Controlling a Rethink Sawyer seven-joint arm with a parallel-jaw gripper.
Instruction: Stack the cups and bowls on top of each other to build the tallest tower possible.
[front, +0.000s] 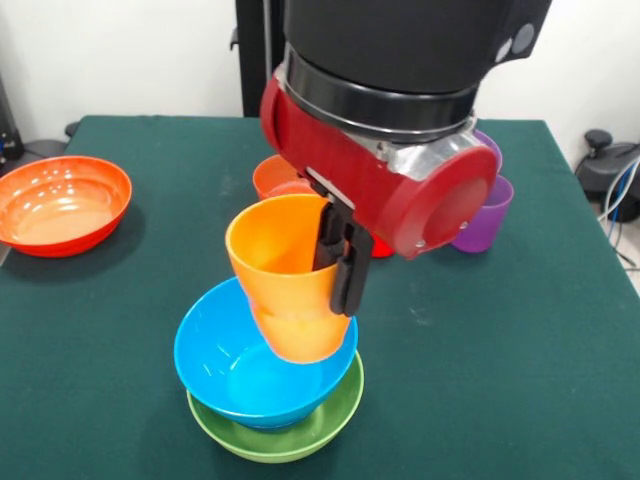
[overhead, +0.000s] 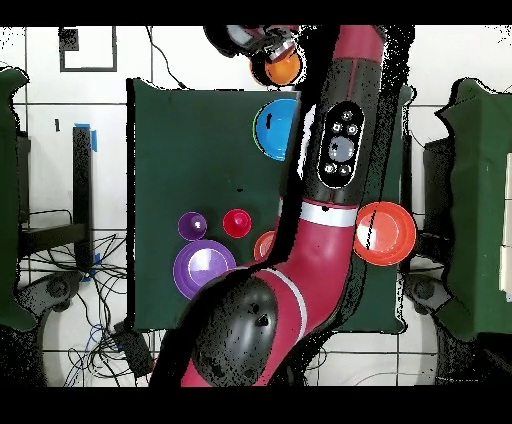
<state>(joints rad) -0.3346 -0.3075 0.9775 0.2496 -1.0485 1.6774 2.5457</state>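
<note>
One green bowl (front: 275, 435) under the blue (front: 250, 370), front view only.

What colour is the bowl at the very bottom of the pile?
Lime green, best seen in the front view, under the light blue bowl.

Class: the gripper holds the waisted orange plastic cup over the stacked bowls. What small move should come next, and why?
Probably lower: the gripper clamps the cup's rim, and the cup is still held higher than the light blue bowl nested in the lime green bowl.
</note>
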